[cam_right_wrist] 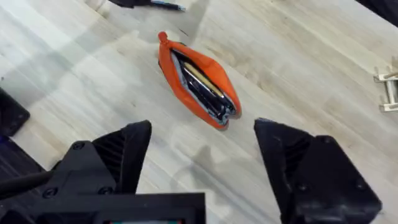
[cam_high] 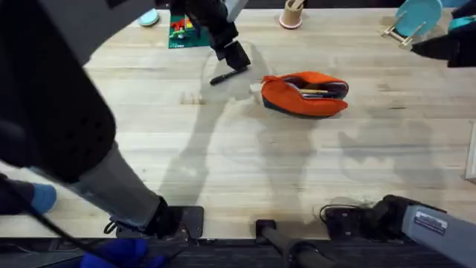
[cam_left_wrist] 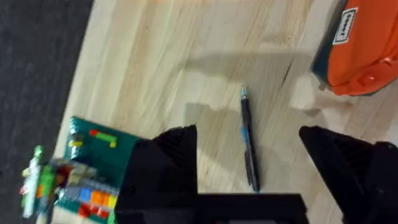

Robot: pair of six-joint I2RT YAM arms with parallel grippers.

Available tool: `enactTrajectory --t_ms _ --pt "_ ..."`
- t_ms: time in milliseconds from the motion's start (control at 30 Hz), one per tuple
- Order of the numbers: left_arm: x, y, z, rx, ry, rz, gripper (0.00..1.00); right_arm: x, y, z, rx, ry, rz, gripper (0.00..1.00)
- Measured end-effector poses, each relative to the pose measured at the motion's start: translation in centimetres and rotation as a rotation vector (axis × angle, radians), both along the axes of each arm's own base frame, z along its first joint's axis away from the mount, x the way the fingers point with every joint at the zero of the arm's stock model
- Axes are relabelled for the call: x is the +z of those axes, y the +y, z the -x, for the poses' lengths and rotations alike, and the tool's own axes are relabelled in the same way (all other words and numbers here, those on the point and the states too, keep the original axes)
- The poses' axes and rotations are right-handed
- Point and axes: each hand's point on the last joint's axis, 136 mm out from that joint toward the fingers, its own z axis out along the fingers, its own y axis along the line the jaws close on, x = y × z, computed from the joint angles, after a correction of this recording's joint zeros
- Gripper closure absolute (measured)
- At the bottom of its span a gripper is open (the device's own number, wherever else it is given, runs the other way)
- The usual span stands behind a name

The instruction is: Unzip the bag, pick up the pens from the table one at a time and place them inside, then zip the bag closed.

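Pens are the unfinished business on this light wooden plank worktop (cam_high: 245,171). Far out on the right, the right arm's black two-finger end effector (cam_right_wrist: 202,168) hangs above bare planks with its fingers spread wide and nothing between them, looking toward the pouch. Closer in, right of centre, lies the soft orange fabric pencil pouch (cam_high: 305,94) with its dark grey lining showing. Its zipper is open along the top, and a yellow stick that appears to be the yellow pen (cam_high: 315,92) already lies inside. Beyond it and to the left, the slim black pen (cam_left_wrist: 249,140) rests flat on the wood, well apart from the pouch. The left arm's black end effector (cam_left_wrist: 249,168) is poised over it, fingers wide open either side of the barrel and gripping nothing.

The likely trouble: a thin round barrel lying flat may roll or skid as the fingers close, and a descent that stops short would pinch air. The pouch mouth is narrow and sagging, so a tilted pen could catch on the zipper edge, or nudge the light pouch away.
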Motion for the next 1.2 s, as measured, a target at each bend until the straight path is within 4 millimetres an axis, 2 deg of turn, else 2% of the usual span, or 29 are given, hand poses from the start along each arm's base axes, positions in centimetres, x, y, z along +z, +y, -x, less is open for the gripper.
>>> enactTrajectory --t_ms 367,533,733,967,1200 --pt "-5.0 -0.3 -0.7 -0.003 0.097 0.004 0.008 0.0 0.0 0.0 0.0 0.0 0.0 0.004" --pt "-6.6 0.2 -0.9 0.008 0.133 0.003 0.008 0.0 0.0 0.0 0.0 0.0 0.0 0.004" --pt "-7.4 0.4 -0.8 0.012 0.153 0.001 0.008 0.0 0.0 0.0 0.0 0.0 0.0 0.004" --pt "-10.7 0.6 0.1 0.014 0.245 -0.022 0.008 0.0 0.0 0.0 0.0 0.0 0.0 0.004" --pt "-10.8 0.6 0.2 0.013 0.253 -0.019 0.008 0.0 0.0 0.0 0.0 0.0 0.0 0.004"
